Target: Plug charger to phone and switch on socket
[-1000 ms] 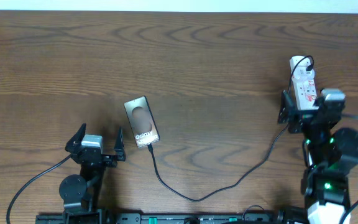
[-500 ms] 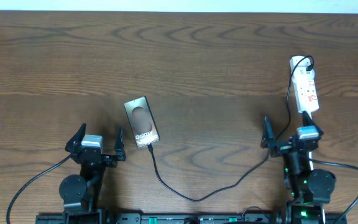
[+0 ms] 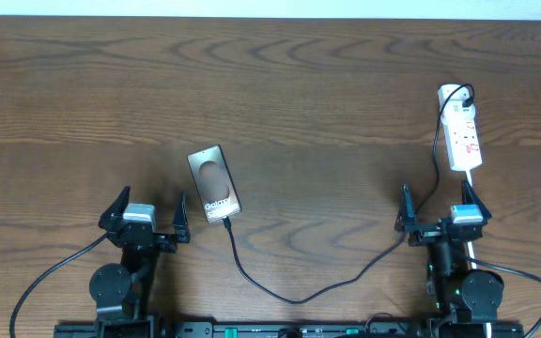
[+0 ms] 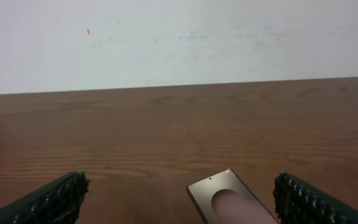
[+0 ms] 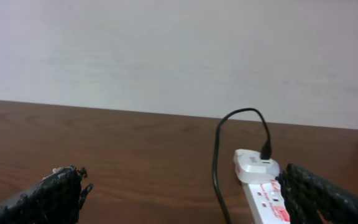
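The phone (image 3: 213,184) lies face up left of centre, its "Galaxy" end nearest me; its far end also shows in the left wrist view (image 4: 232,200). The charger (image 3: 294,299) runs as a thin black cable from the phone's near end, loops along the front and climbs to the socket (image 3: 462,127), a white power strip at the far right. Its black plug (image 5: 266,150) stands in the adapter at the strip's rounded end (image 5: 258,168). My left gripper (image 3: 148,210) stands open just left of the phone. My right gripper (image 3: 437,207) stands open short of the socket, touching nothing.
The strip's white cord (image 3: 473,175) runs from the socket toward my right arm. A pale wall (image 5: 166,50) rises behind the table's far edge. Bare wood (image 3: 327,94) spreads between phone and socket.
My right arm has drawn back from the socket toward the front edge, its gripper still open. The left arm, phone and cable have not moved.
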You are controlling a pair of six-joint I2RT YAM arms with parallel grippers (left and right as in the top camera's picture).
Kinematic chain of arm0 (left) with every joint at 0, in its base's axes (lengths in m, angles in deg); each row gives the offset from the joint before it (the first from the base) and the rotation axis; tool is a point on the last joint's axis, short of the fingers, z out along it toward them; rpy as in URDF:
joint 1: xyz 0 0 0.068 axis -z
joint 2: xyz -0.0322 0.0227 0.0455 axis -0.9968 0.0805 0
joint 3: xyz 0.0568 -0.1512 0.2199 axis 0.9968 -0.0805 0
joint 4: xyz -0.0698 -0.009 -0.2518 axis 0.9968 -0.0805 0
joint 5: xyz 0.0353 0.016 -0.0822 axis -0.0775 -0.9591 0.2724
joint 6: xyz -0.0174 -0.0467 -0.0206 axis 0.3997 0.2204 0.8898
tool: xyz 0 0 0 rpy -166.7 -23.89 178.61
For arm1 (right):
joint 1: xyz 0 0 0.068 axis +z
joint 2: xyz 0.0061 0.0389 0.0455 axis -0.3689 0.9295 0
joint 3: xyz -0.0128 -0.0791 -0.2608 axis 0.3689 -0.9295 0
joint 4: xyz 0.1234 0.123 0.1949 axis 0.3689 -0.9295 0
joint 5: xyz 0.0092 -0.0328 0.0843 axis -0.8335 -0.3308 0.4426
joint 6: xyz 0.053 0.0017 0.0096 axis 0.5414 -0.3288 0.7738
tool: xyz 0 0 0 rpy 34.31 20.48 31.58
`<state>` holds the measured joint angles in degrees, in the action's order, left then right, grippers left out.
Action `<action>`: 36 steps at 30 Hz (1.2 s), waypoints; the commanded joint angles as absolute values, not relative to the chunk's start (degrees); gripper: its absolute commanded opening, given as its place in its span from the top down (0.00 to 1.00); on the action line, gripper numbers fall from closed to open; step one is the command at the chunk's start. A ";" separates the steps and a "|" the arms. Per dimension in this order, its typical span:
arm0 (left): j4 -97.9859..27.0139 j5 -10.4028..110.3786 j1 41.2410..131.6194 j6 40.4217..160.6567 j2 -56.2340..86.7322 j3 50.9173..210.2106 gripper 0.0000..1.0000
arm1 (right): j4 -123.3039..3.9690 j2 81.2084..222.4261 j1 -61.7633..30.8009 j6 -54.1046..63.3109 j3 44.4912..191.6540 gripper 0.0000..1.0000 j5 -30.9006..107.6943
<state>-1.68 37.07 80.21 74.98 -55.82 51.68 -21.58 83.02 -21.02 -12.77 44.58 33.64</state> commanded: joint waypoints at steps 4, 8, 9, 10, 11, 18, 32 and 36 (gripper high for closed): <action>-4.07 38.58 79.93 75.48 -56.17 50.98 0.03 | -23.61 81.32 -20.48 -13.23 44.51 0.01 30.87; -4.07 38.60 79.93 75.48 -56.17 50.98 0.03 | -23.99 81.32 -20.48 -13.23 44.51 0.01 30.28; -4.07 38.60 79.93 75.48 -56.17 50.98 0.03 | -24.27 81.32 -20.48 -13.25 44.51 0.01 30.23; -4.07 38.60 79.93 75.48 -56.17 50.98 0.03 | -24.79 81.32 -20.48 -13.23 44.51 0.01 30.21; -4.07 38.60 79.93 75.48 -56.17 50.98 0.03 | -25.47 81.32 -20.48 -13.21 44.51 0.01 30.21; -4.07 38.60 79.93 75.48 -56.17 50.98 0.03 | -28.25 81.32 -20.45 -11.83 44.51 0.01 28.64; -4.07 38.60 79.93 75.48 -56.17 50.98 0.03 | -29.41 81.32 -20.41 -6.54 44.51 0.01 23.41; -4.07 38.60 79.93 75.48 -56.17 50.98 0.03 | -29.49 81.32 -20.41 -6.57 44.51 0.01 24.92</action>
<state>-1.68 37.07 80.21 74.98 -55.82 51.68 -29.28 81.73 -21.02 -7.46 44.58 24.33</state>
